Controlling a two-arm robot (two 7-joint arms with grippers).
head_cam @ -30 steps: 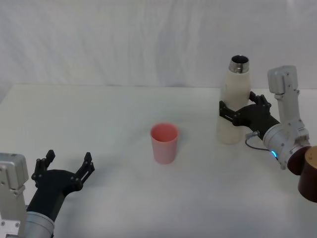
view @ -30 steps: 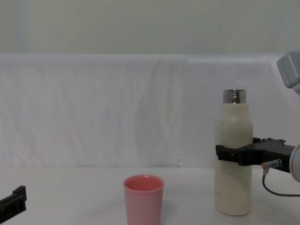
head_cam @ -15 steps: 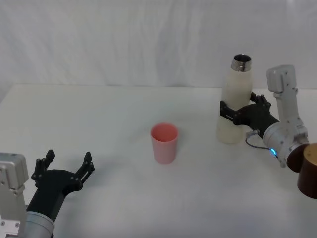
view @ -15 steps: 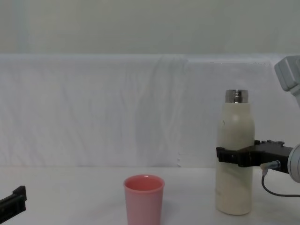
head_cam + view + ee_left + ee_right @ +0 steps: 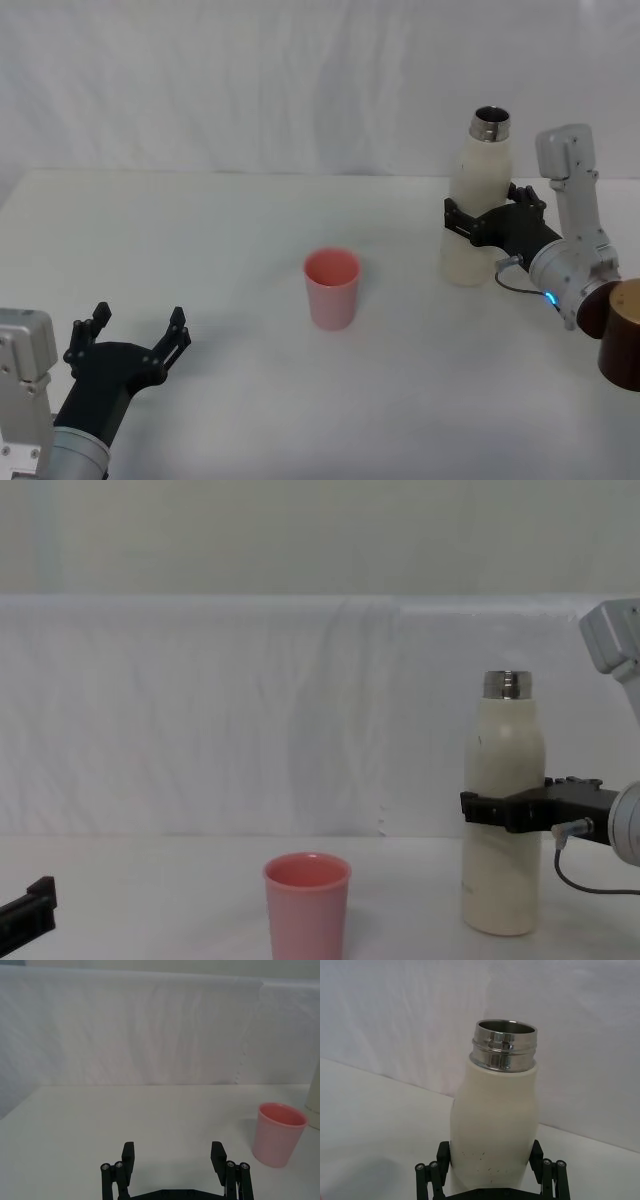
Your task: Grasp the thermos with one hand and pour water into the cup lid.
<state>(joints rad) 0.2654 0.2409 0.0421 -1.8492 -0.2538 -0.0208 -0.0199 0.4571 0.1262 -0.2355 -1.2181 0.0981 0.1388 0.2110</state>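
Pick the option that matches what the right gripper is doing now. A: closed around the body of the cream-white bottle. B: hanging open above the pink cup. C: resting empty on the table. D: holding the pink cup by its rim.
A: the right gripper has its black fingers clamped on either side of the tall cream-white cylindrical thermos, while the small pink plastic cup lid stands apart, untouched.

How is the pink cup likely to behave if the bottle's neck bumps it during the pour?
The cup looks thin, plastic and empty, so it would probably slide or tip easily. Nothing steadies it: the left gripper sits open well away. The right gripper grips the bottle mid-body, so the neck probably swings wide.
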